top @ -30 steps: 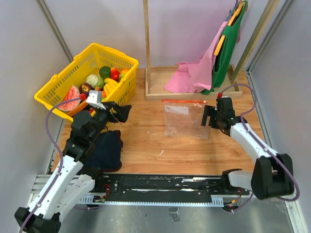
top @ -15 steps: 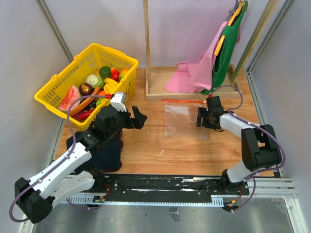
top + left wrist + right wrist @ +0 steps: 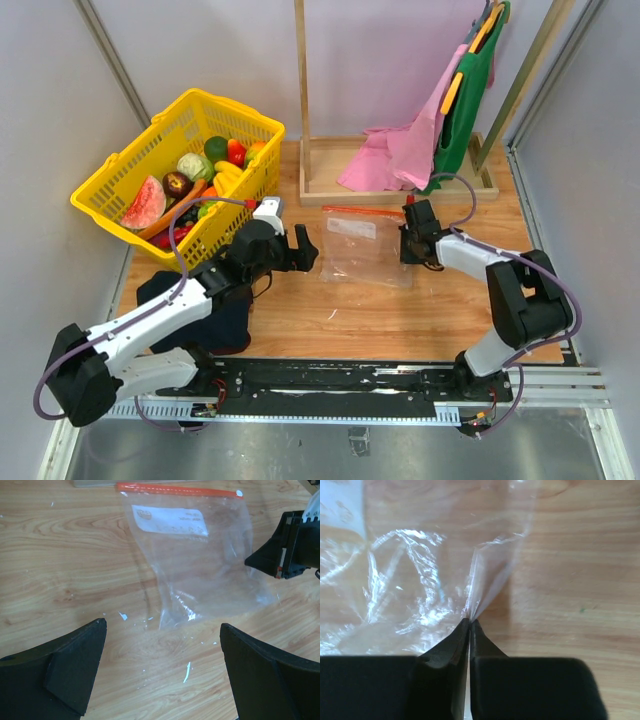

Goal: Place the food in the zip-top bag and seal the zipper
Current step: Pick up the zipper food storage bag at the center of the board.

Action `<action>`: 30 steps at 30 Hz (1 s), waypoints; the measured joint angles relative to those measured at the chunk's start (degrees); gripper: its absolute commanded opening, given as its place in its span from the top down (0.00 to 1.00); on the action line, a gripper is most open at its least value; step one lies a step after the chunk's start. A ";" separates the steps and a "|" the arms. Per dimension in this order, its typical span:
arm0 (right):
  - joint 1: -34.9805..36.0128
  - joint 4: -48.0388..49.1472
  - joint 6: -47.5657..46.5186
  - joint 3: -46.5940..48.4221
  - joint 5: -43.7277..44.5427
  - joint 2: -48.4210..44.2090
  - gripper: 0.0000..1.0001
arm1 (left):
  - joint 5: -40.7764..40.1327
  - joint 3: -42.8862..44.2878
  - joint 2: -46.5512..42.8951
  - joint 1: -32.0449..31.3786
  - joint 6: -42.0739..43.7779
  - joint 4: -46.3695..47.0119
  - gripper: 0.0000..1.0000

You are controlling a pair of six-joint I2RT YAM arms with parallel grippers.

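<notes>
A wooden worktop (image 3: 330, 320) between grey walls carries a yellow basket (image 3: 245, 190) of toy food (image 3: 195, 165) and the clear zip-top bag (image 3: 365, 250), which lies mid-worktop. Since a second ago the right tool (image 3: 470, 622) has pinched the bag's right edge and nudged it leftward. The left tool (image 3: 162, 627), spread wide, has swung in beside it.

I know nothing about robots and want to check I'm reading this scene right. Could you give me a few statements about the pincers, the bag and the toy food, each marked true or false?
1. The right pincer is shut on an edge of the zip-top bag. True.
2. The left pincer holds a toy fruit. False: it is open and empty, beside the bag.
3. The food is inside the bag. False: it lies in the yellow basket; the bag is empty.
4. The bag lies on the table, its zipper at the far edge. True.
</notes>
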 measured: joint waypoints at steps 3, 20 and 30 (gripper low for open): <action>2.01 -0.02 0.13 -1.66 -0.70 -1.86 0.99 | -0.04 0.07 1.60 -0.17 -1.51 0.61 0.01; 8.70 11.34 -3.37 -13.33 -11.39 -28.13 0.99 | -0.63 -0.83 6.43 -0.13 -11.74 5.29 0.01; 12.46 17.62 -7.96 -18.05 -18.62 -38.93 0.99 | 4.57 -3.08 7.89 3.04 -16.79 10.10 0.01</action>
